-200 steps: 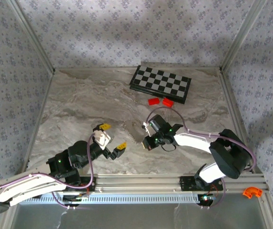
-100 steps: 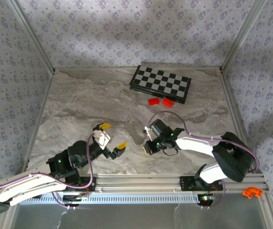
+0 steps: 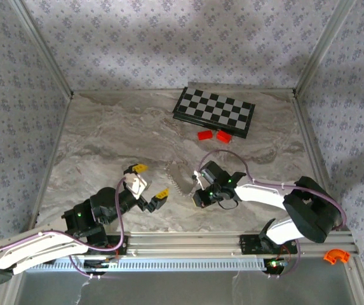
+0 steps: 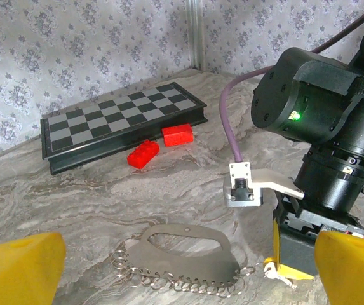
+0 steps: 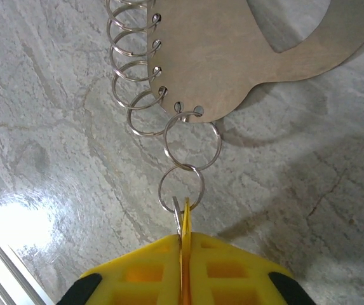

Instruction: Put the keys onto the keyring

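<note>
The right tool [image 5: 183,246] has drawn nearer, clamping a mostly hidden key [image 5: 185,219] by the keyring [image 5: 251,57]; left tool [image 4: 185,267] gapes.

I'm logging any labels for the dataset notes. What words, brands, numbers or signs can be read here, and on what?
None can be read.
The chessboard shows plain squares, with no lettering visible on its border.
The red bricks and the metal ring plate look unmarked.
The key, seen edge-on in the right pincer, is too thin to show any stamp.
</note>
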You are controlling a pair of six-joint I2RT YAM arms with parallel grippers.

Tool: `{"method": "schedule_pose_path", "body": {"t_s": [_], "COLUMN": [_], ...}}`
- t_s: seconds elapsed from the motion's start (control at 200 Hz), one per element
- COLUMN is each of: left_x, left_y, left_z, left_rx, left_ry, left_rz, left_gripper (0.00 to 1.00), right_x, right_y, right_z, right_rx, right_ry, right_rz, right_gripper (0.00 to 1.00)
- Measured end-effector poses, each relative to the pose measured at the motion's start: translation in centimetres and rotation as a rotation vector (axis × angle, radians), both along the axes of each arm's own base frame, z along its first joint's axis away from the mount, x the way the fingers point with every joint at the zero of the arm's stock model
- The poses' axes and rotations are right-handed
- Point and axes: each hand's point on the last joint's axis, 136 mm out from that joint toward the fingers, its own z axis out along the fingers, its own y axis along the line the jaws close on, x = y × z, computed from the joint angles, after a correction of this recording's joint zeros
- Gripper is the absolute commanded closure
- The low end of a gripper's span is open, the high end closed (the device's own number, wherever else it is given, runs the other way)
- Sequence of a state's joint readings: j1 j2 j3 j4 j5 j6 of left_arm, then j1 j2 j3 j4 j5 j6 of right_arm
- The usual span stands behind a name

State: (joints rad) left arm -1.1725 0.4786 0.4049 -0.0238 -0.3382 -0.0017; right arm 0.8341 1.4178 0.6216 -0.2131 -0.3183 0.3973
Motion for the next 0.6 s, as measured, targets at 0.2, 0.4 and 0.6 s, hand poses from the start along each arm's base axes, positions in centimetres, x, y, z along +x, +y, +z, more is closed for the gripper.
{"method": "schedule_pose_path", "body": {"t_s": [0.2,0.4,0.6], "left_x": [0.1,0.2,0.7], "left_y": [0.1,0.2,0.7], "left_z": [0.0,0.0,-0.1], "left_rx": [0.000,0.003,0.010], "left_ry": [-0.002,-0.002,-0.003], "left_rz": [0.006,0.015,0.057], "left_gripper": [0.01,0.00,0.01], "right_x": [-0.6,-0.4,0.2], "right_y": [-0.8,-1.1,-1.4], "right_z": [-0.7,0.8,3.0], "right_rx": [-0.022,0.001,0.030], "right_ry": [0.014,-0.025,-0.099], "right_rz": [-0.011,-0.030,-0.049], "right_gripper": [0.76,0.65,0.53]}}
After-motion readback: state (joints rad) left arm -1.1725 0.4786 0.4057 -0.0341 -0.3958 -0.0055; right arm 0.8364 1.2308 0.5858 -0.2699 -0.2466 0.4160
